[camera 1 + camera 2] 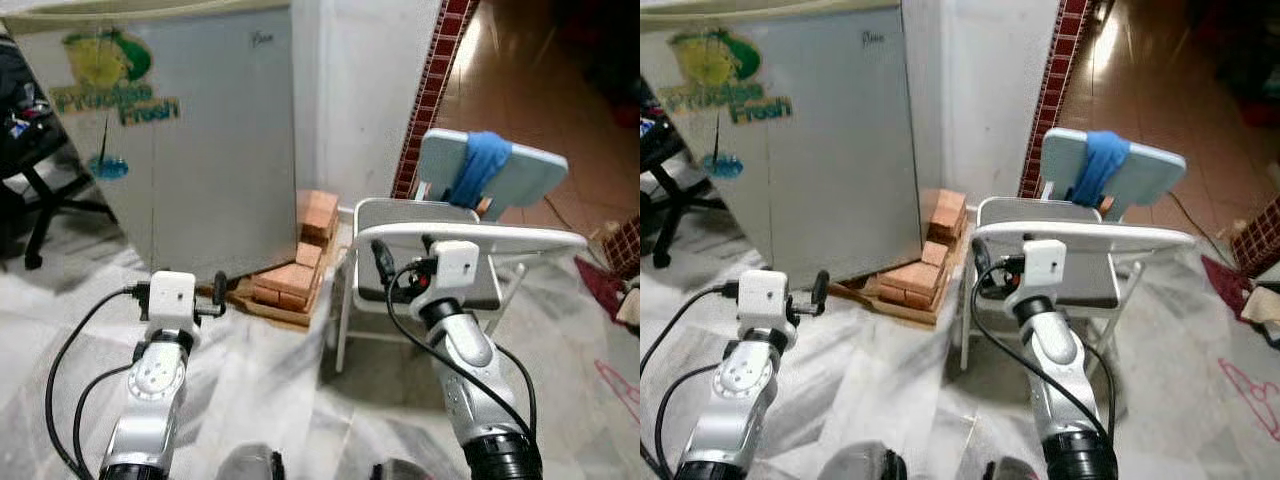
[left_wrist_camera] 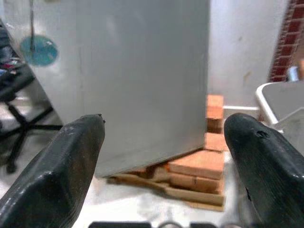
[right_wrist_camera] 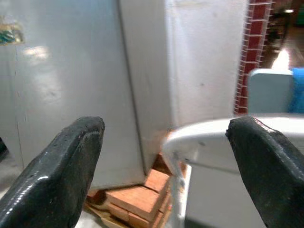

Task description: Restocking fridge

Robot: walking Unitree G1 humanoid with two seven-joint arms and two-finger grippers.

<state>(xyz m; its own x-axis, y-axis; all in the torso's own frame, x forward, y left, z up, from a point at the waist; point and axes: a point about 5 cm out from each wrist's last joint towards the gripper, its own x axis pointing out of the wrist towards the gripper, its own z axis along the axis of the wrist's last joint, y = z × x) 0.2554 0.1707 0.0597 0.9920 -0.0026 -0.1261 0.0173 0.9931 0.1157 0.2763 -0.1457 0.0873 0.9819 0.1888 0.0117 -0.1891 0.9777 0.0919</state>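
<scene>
A small grey fridge (image 1: pixel 200 130) with a green and yellow fruit sticker stands ahead to the left, its door shut. It rests on bricks (image 1: pixel 300 265) and a wooden board. My left gripper (image 2: pixel 166 124) is open and empty, held low in front of the fridge's lower right corner and well short of it. My right gripper (image 3: pixel 164 124) is also open and empty. It hovers over the near edge of a white folding chair (image 1: pixel 470 236), facing the wall beside the fridge.
A pale blue chair back with a blue cloth (image 1: pixel 478 165) stands behind the white chair. A black office chair (image 1: pixel 40 195) is left of the fridge. A red-tiled pillar (image 1: pixel 435 80) rises at the back, and red cloth (image 1: pixel 605 280) lies at the right.
</scene>
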